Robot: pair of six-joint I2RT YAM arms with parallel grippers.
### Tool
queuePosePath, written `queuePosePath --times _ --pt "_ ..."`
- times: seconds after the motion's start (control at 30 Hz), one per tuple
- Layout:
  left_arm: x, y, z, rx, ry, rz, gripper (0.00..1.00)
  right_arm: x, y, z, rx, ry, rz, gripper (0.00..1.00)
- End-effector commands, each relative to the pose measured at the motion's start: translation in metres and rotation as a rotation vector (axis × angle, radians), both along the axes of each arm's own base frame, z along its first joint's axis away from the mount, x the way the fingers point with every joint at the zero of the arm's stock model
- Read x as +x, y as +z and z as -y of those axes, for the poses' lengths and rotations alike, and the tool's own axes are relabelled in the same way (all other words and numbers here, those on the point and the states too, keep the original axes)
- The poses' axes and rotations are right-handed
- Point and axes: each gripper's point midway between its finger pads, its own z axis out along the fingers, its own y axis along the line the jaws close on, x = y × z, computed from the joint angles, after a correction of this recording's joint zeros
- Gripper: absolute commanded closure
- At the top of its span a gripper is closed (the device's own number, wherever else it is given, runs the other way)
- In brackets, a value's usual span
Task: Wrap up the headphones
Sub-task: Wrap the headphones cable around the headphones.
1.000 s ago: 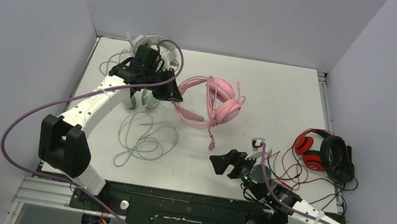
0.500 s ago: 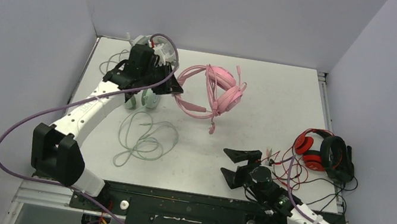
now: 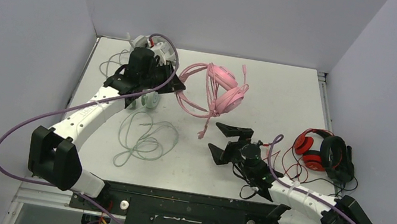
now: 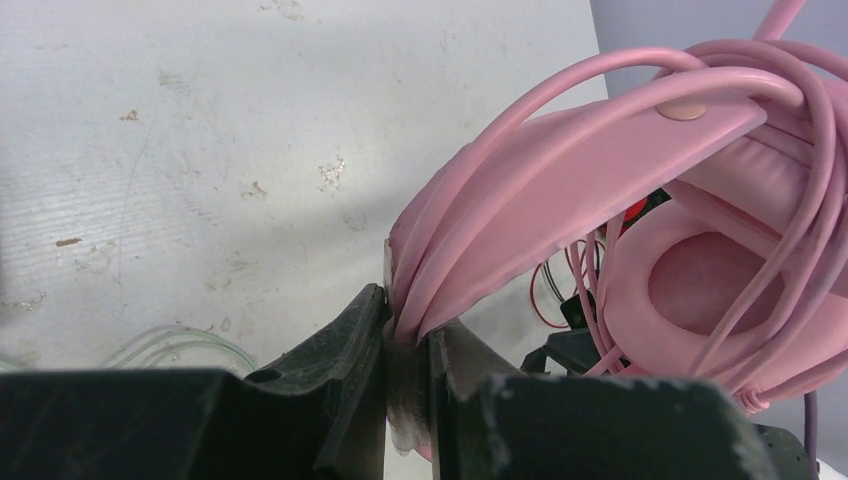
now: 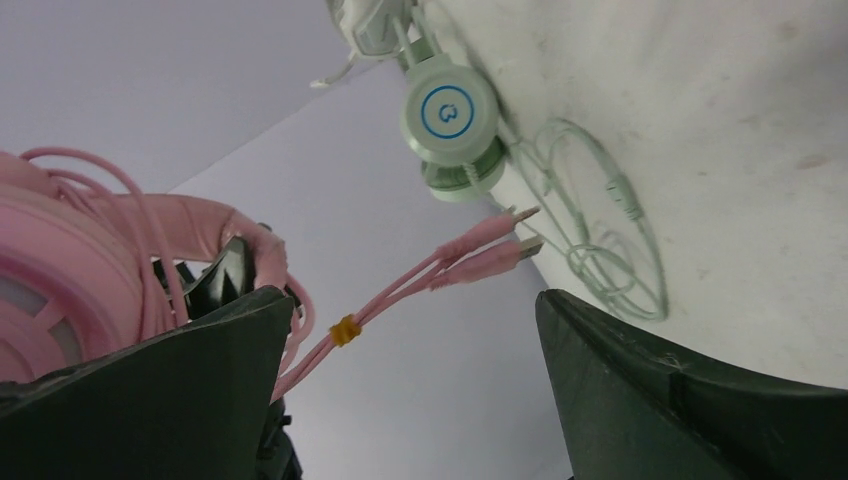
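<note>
Left hand (image 3: 176,87) clamped on pink headset (image 3: 222,90) band; headset hangs just right of it. Cable (image 5: 415,282) looped round cups, twin plugs (image 5: 505,232) dangling before right hand (image 3: 227,142), which is spread wide.

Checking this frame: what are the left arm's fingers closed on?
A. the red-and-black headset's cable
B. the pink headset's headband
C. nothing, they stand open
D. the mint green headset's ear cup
B: in the left wrist view the left arm's fingers pinch the band of the pink padded over-ear headphones.
</note>
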Motion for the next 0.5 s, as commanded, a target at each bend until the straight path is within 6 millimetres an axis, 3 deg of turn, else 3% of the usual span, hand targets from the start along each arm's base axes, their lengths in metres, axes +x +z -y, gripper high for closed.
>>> queuePosePath --times 0.0,0.2,0.37,0.47 --pt "0.016 0.058 0.011 -0.117 0.013 0.195 1.00 0.031 0.076 -0.012 0.484 -0.127 -0.073 0.03" --pt "0.025 0.056 0.014 -0.136 0.037 0.208 1.00 0.043 0.092 -0.020 0.539 -0.137 -0.074 0.02" --pt "0.031 0.057 0.017 -0.154 0.057 0.210 1.00 0.052 0.091 -0.019 0.577 -0.169 -0.079 0.02" --pt "0.033 0.065 0.021 -0.192 0.068 0.239 1.00 0.059 0.093 -0.020 0.608 -0.181 -0.071 0.09"
